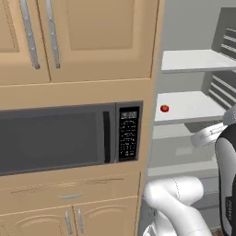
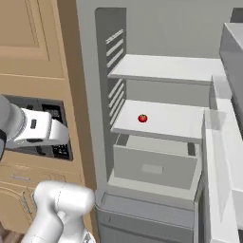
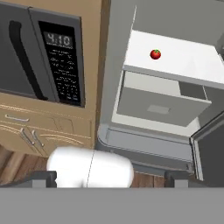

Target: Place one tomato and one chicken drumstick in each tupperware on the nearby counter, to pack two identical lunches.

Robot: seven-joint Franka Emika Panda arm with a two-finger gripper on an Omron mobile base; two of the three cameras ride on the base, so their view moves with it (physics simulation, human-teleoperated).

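Note:
A small red tomato [image 1: 164, 109] [image 2: 142, 118] [image 3: 155, 54] lies alone on the middle white shelf [image 2: 166, 121] of the open fridge, near the shelf's left side. My gripper [image 3: 110, 178] hangs well back from the fridge and near shelf height, open wide with nothing between its dark fingertips [image 3: 43, 177]. It looks down towards the tomato, far from touching it. The chicken drumstick, the tupperware and the counter are out of view.
A built-in microwave [image 1: 64, 136] [image 3: 43, 57] sits in tan cabinets left of the fridge. Below the tomato's shelf is a grey drawer [image 2: 154, 166] [image 3: 159, 105]. An upper shelf [image 2: 166, 69] is bare. The open fridge door [image 2: 223, 156] stands at the right.

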